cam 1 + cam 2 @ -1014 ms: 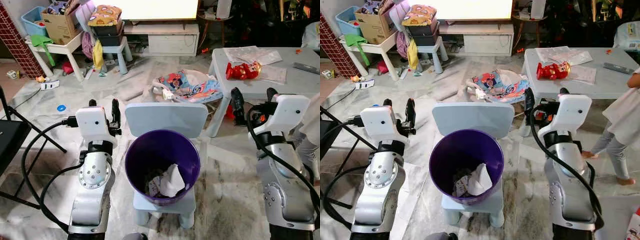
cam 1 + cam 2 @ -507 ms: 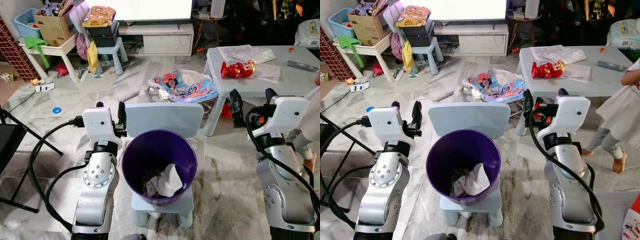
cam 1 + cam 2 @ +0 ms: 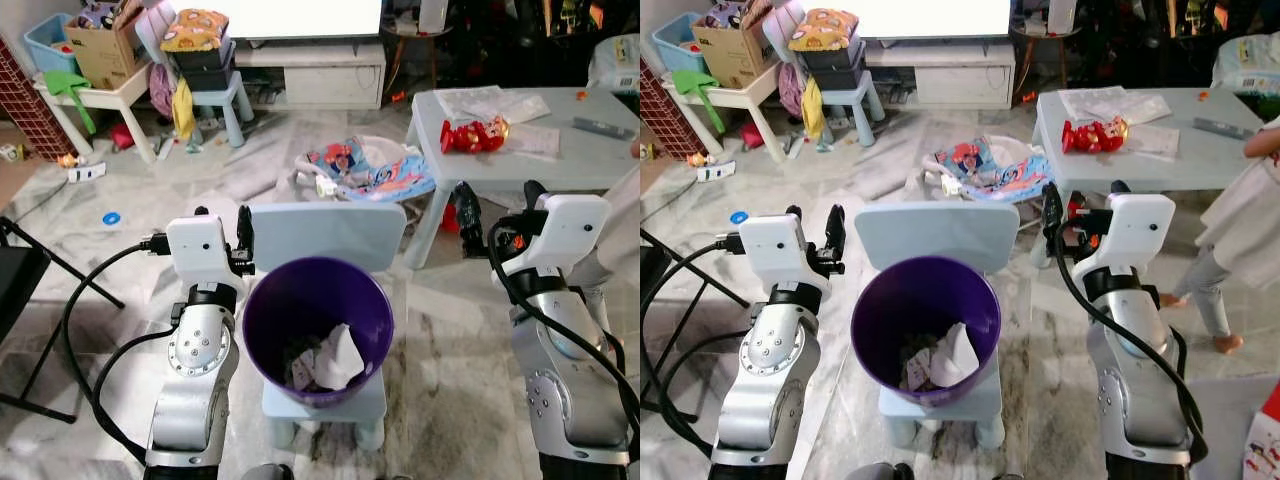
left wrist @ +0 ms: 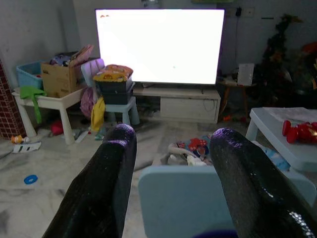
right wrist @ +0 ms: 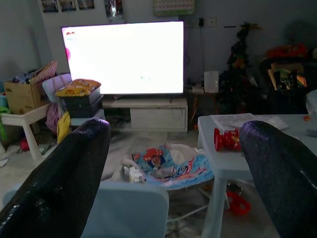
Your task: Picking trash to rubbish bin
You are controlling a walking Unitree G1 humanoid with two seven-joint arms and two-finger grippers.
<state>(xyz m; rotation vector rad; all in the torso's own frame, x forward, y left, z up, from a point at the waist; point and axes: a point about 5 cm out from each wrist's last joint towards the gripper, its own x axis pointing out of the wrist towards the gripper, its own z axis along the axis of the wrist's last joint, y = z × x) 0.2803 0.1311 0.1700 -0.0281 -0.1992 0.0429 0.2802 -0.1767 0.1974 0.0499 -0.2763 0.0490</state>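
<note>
A purple rubbish bin (image 3: 300, 310) stands on the seat of a small pale-blue chair (image 3: 325, 232) right in front of me. Crumpled white paper trash (image 3: 335, 358) lies in its bottom. My left gripper (image 3: 222, 218) is raised just left of the bin's rim, open and holding nothing; the left wrist view looks between its fingers (image 4: 114, 163) over the chair back. Right of the bin, my right gripper (image 3: 497, 200) is held up beside the grey table, also open and empty, its fingers (image 5: 74, 153) framing the room.
A grey table (image 3: 520, 140) at the right carries a red toy (image 3: 475, 133) and papers. A person (image 3: 1240, 200) stands at the far right. A colourful baby bouncer (image 3: 375, 172) lies behind the chair. A black stand (image 3: 20, 290) is at my left.
The camera has shifted a little. The person at the right has stepped, legs in a new place. Both grippers stay open beside the bin.
</note>
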